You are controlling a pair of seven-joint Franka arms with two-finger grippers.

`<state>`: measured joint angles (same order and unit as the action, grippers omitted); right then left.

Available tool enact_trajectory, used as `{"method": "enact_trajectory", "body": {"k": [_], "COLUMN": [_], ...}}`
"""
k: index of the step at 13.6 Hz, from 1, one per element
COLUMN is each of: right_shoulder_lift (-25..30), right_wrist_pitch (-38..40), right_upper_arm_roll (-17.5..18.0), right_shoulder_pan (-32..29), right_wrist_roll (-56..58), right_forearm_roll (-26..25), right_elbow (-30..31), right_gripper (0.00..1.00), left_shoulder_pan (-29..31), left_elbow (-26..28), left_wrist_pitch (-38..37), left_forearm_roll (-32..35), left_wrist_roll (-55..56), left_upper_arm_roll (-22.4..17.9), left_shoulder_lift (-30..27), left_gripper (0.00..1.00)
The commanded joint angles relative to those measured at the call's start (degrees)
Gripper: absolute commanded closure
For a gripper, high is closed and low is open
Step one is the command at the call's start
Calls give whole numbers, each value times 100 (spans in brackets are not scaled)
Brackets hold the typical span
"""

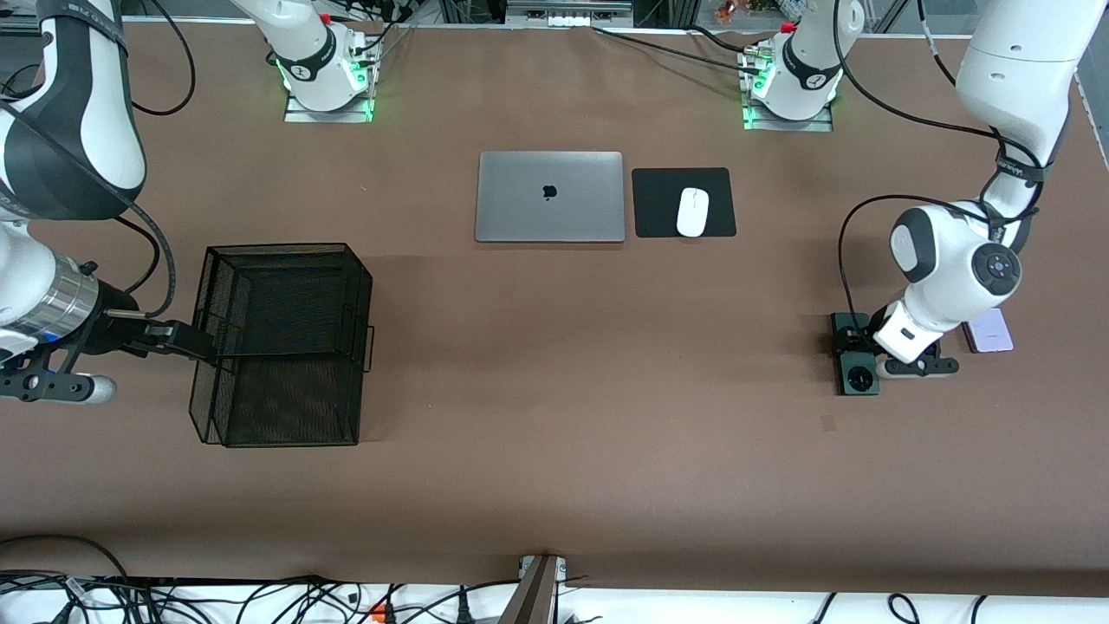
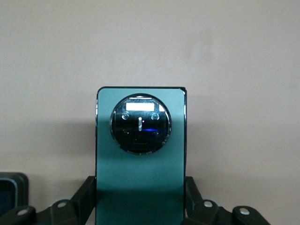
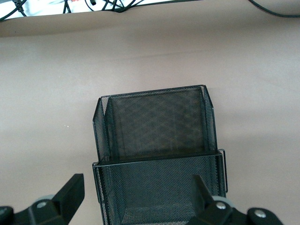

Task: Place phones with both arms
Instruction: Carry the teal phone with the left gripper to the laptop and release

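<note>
while right gripper point(image 3: 136, 206) waits spread, left gripper point(image 2: 139, 206) clamps green phone point(image 2: 139, 159).

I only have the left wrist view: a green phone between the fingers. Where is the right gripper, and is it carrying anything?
Observer: The right gripper is open and empty, at the rim of a black mesh basket at the right arm's end of the table.
Operator: Any phone in that basket?
Observer: No phone shows in it, in the front view or the right wrist view.
Operator: Any other phone on the table?
Observer: A black phone lies flat on the table beside the left gripper, toward the left arm's end.
</note>
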<state>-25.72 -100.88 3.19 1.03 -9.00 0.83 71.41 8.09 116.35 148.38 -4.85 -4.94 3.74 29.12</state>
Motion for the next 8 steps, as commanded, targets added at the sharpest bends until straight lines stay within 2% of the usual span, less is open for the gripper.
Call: {"method": "enact_trajectory", "body": {"k": [1,3,8], "right_shoulder_lift": [181,181,181], "right_wrist_pitch": [68,68,68], "right_upper_arm_roll": [6,-3,-11], "right_shoulder_pan": [-42,-42,-42], "right_wrist_roll": [91,100,232], "right_forearm_roll": [66,66,75], "right_elbow": [136,136,136], "right_gripper": [0,0,0], "left_shoulder_pan": [-105,-359,-1790], "left_elbow": [-402,-578,-692], "left_wrist_pitch": [-292,-389,-398], "left_forearm_roll": [-156,-156,-95], "left_wrist_roll": [177,483,2344], "left_upper_arm_roll": [39,39,22], "left_shoulder_lift": [85,120,199], "left_gripper": [100,100,100]}}
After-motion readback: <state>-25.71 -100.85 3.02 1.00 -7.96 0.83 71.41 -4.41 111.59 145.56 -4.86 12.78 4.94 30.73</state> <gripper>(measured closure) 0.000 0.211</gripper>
